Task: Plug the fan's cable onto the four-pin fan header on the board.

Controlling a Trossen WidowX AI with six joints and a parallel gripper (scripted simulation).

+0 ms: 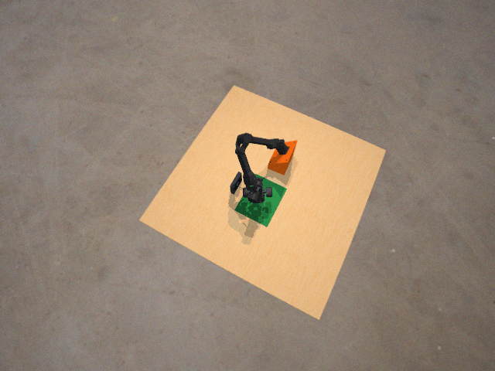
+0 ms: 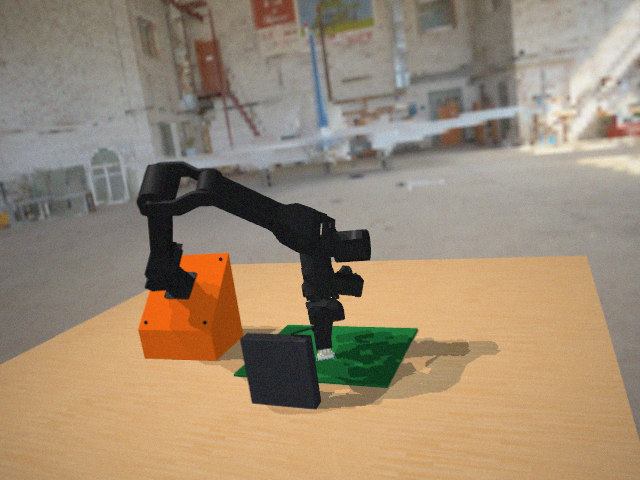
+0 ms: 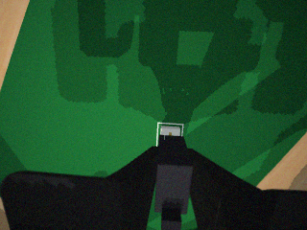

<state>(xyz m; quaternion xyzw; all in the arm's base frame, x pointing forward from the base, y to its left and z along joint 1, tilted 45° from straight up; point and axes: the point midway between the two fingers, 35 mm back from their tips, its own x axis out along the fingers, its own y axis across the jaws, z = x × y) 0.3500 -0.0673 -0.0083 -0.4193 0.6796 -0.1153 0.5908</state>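
Note:
My gripper [image 2: 323, 343] [image 3: 171, 153] points down, shut on the fan cable's dark plug. The fingertips hide most of it. The white four-pin header [image 2: 325, 354] [image 3: 170, 130] stands on the green board [image 1: 276, 199] [image 2: 400, 338] [image 3: 96, 134], directly under the fingertips in the exterior view. In the wrist view the fingertips cover the header's near part; its far part and a pin show. How deep the plug sits cannot be told. The black cable [image 2: 300, 331] runs behind the dark square fan [image 1: 236, 182] [image 2: 281, 372]. In the top view the arm hides the fingertips and header.
The fan stands upright on the wooden table top [image 1: 327, 199] [image 2: 465, 413], close beside the board. The orange wedge-shaped base [image 1: 277, 165] [image 2: 178, 343] carries the arm, just beyond another side of the board. The arm arches over the board and shades part of it.

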